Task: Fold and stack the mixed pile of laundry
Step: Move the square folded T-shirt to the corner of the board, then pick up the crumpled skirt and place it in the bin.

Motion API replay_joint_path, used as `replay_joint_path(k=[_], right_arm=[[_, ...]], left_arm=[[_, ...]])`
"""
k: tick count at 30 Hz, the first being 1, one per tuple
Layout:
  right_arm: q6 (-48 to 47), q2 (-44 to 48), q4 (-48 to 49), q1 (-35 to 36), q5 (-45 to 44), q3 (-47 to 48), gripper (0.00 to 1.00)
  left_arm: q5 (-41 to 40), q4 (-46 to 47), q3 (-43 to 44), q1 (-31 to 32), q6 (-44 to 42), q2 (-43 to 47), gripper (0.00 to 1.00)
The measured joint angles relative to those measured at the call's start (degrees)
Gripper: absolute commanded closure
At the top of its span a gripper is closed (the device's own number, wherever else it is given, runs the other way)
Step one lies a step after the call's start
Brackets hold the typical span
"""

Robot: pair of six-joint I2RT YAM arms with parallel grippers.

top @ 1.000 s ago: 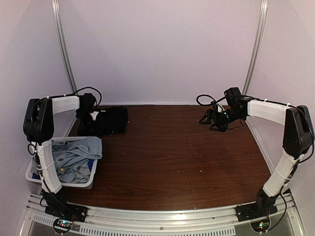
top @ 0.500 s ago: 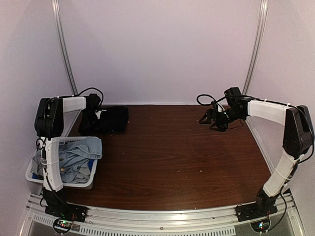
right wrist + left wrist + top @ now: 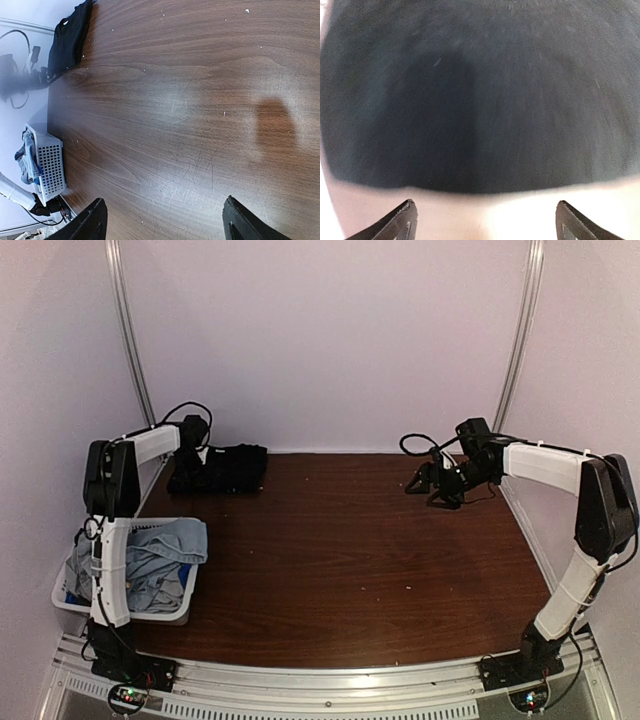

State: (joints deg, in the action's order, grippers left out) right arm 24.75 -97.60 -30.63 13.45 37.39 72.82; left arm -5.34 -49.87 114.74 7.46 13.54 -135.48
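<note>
A folded black shirt [image 3: 225, 468] lies at the table's far left corner; it fills the left wrist view [image 3: 480, 95] and shows far off in the right wrist view [image 3: 70, 37]. My left gripper [image 3: 196, 452] is at its left end, open and empty, its fingertips [image 3: 402, 220] apart and just short of the cloth's edge. A light-blue denim piece [image 3: 160, 552] hangs out of the white slatted basket [image 3: 150, 612] at the near left, with other garments under it. My right gripper [image 3: 428, 483] is open and empty over the far right of the table [image 3: 200, 125].
The basket [image 3: 47, 167] stands at the table's near-left edge beside the left arm's base. Cables trail behind both wrists at the back wall. The dark wooden table [image 3: 360, 560] is bare between the arms.
My left gripper has moved back and right along the black shirt's left end, pushing the shirt a little to the right and toward the back wall. The right arm has not moved.
</note>
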Motion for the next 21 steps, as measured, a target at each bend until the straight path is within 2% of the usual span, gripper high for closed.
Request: replay_joint_path(k=[4, 11, 15, 18, 21], right_arm=[[-0.13, 0.0, -0.07, 0.0, 0.0, 0.55, 0.2], [0.52, 0.0, 0.61, 0.09, 1.11, 2.45, 0.2], [0.5, -0.02, 0.61, 0.74, 1.7, 4.0, 0.2], [0.48, -0.02, 0.59, 1.05, 1.9, 4.63, 0.2], [0.48, -0.02, 0.44, 1.31, 2.29, 4.63, 0.2]], left_arm=[[-1.4, -3.32, -8.28, 0.0, -0.87, 12.48, 0.02], [-2.36, -8.31, -20.04, 0.0, -0.85, 46.56, 0.02], [-0.35, -11.3, -37.31, 0.0, 2.56, 65.02, 0.02], [0.57, -17.97, -46.69, 0.04, 5.95, 72.06, 0.02], [-0.61, -24.52, -50.38, 0.04, 9.07, 76.32, 0.03]])
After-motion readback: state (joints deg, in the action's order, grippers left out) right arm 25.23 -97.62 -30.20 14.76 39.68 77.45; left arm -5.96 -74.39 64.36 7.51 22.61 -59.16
